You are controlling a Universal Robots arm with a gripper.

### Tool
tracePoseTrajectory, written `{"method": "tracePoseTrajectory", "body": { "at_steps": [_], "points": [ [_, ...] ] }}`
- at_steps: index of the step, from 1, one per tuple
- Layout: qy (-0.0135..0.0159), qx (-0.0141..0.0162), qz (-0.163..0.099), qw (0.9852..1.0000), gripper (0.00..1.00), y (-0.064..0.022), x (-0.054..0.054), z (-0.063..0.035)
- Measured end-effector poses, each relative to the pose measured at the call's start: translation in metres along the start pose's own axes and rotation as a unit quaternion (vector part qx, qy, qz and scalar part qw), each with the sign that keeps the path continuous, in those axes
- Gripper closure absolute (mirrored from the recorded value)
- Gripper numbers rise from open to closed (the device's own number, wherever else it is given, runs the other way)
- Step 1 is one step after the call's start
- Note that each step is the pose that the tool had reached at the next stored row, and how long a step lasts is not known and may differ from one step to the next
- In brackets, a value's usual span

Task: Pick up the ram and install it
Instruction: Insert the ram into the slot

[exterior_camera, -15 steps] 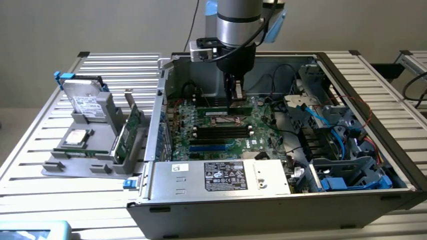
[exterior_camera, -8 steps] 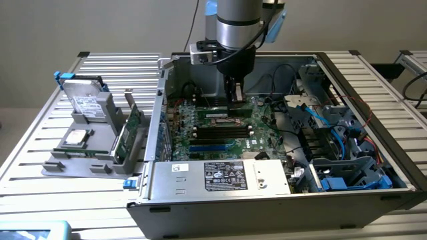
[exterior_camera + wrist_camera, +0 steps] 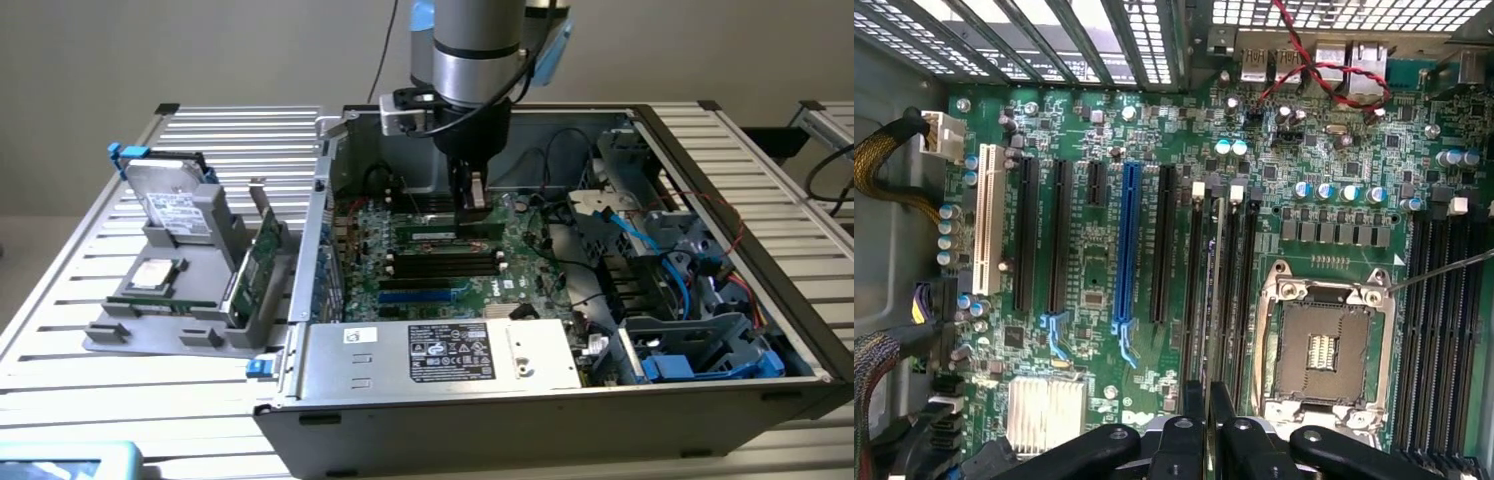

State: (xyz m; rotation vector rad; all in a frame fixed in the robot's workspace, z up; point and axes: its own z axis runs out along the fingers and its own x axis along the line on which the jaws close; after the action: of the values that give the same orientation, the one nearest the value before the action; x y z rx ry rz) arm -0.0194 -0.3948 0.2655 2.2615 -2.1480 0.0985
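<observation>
The slatted metal table (image 3: pixel 80 330) spreads across the whole exterior view. On it, taking up the middle and the exterior view's right, lies the computer case (image 3: pixel 400 430), open side up. My arm (image 3: pixel 470 60) hangs from the upper middle of that view down into the case, over the green motherboard (image 3: pixel 1104 250). Along the case's near wall, in the lower middle, sits the grey power supply (image 3: pixel 447 352) with its black label. At the exterior view's left, outside the case, a grey parts holder (image 3: pixel 147 335) rests on the table. It carries a hard drive (image 3: pixel 174 200) standing on end at its back and a wide green expansion card (image 3: pixel 258 258) on edge beside the case wall. Seen from my wrist, the open CPU socket (image 3: pixel 1324 345) has banks of black memory slots on either side. A long blue slot (image 3: pixel 1126 250) and a white slot (image 3: pixel 985 220) lie farther off among black ones, and a small finned heatsink (image 3: pixel 1049 410) sits near one end of the blue slot. The ram (image 3: pixel 1214 300) shows edge-on (just a thin pale line from here), running along the middle of the three memory slots between the blue slot and the socket. Whether it is seated or just above the slot I cannot tell. My gripper (image 3: pixel 1208 395) is drawn narrow, its two dark fingers (image 3: pixel 1192 420) pressed against either face of the ram.
</observation>
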Motion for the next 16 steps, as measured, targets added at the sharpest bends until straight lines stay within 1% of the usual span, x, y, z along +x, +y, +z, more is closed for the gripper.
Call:
{"method": "tracePoseTrajectory", "body": {
  "at_steps": [4,11,16],
  "points": [
    [-0.0002,0.0001,0.000,1.0000,0.86,0.0000,0.000,0.0009],
    [0.0002,0.0000,0.000,1.0000,0.86,0.0003,0.000,0.0109],
    [0.0004,0.0000,0.000,1.0000,0.86,0.0004,0.001,0.0132]
  ]
}}
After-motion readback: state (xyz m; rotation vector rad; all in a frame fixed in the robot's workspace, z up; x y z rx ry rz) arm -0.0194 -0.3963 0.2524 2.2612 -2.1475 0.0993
